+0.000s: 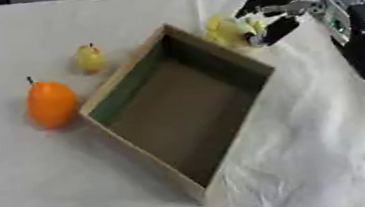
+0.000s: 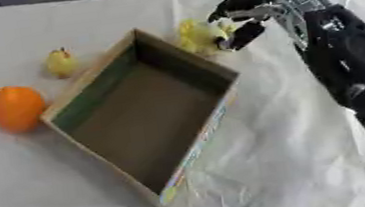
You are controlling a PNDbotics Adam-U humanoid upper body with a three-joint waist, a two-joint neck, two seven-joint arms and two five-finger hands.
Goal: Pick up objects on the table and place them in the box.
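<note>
Yellow object: the pale yellow thing (image 1: 225, 31) is just outside the box's far wall, touching or nearly touching it. Your right hand is on it.
Right hand: your right hand (image 1: 273, 13) comes in from the upper right, fingers open at the yellow object's right side, not yet grasping it. You cannot yet tell whether the object has lifted off the cloth.
Handling: it looks like a small toy fruit, probably light and smooth, so it may slip or roll. Take it across its widest part, thumb opposite the fingers, rather than by an end.
Box: the open box (image 1: 131, 89) sits askew in the middle of the desk, nothing inside. The drop is a short carry over the far wall.
Orange fruit: an orange fruit with a dark stem (image 1: 51, 103) stands left of the box, just beside its corner.
Small yellow fruit: a smaller one (image 1: 89, 58) lies beyond it, near the box's left wall.
Desk: a wrinkled white cloth (image 1: 317, 158) covers it; folds may snag a rolling fruit.
Left hand: not visible in either view.
</note>
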